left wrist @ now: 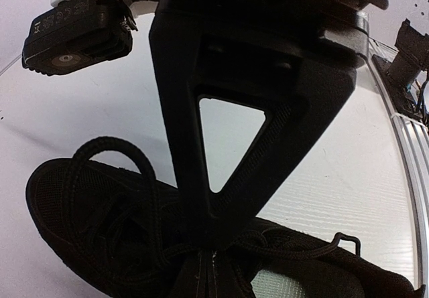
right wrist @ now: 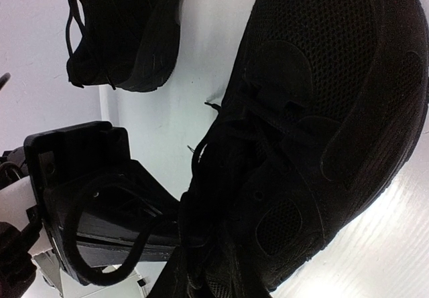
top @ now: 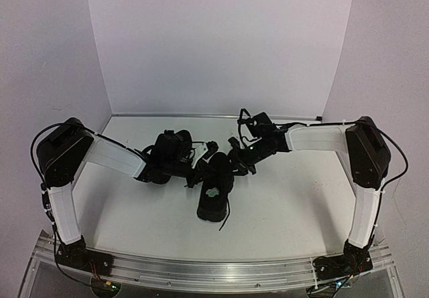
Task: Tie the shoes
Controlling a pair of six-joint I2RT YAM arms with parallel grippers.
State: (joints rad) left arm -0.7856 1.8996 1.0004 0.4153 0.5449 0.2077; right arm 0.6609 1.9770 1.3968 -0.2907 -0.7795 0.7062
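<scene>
One black shoe (top: 214, 201) lies mid-table, its pale patch showing inside; it also shows in the left wrist view (left wrist: 80, 211) and fills the right wrist view (right wrist: 322, 110). The second black shoe (right wrist: 127, 37) lies further left, largely covered by my left wrist from above. My left gripper (top: 201, 167) is shut on the thin black laces (left wrist: 295, 248) over the tongue, jaws pressed together (left wrist: 213, 271). My right gripper (top: 236, 159) meets it from the right, and its dark jaws (right wrist: 198, 258) seem shut on a lace whose loop (right wrist: 80, 251) hangs left.
The white table (top: 295, 204) is walled by white panels at the back and sides. An aluminium rail (top: 214, 268) with both arm bases runs along the near edge. The other arm's black wrist block (left wrist: 74, 33) hangs close above the shoe.
</scene>
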